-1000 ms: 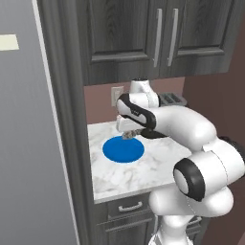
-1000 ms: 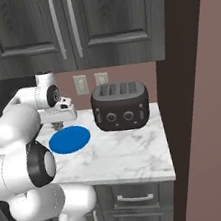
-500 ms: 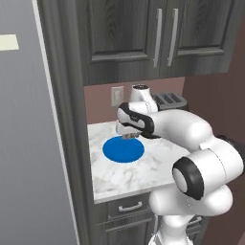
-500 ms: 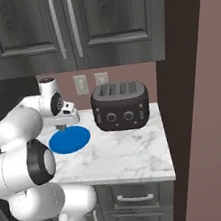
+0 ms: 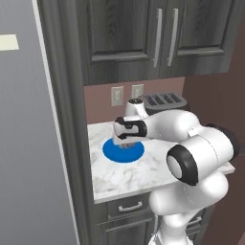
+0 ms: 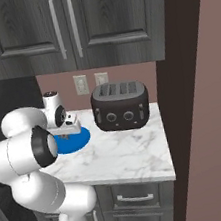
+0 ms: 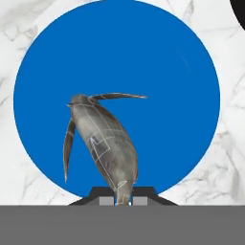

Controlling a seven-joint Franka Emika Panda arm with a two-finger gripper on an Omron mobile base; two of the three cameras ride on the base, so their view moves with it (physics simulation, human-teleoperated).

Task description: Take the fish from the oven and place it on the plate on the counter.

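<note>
Gripper: closed on the narrow tail end of the fish, finger tips pressed to either side of it in the hand view; hung low over the plate in both base views.
Fish: grey-silver, slim, slightly curved; held by the tail, body reaching out over the blue disc, two thin fins spread from the far end; contact with the plate could not be told.
Plate: round, flat, bright blue; lay on the counter directly beneath the hand; seen at the left part of the countertop in the left base view, partly hidden behind the arm in the right base view.
Counter: white marble look with grey veins, over dark drawers with silver pulls.
Toaster: black, four-slot, stood at the back of the counter, apart from the plate on its right side.
Wall outlets: two pale plates on the reddish wall under dark upper cabinets.
</note>
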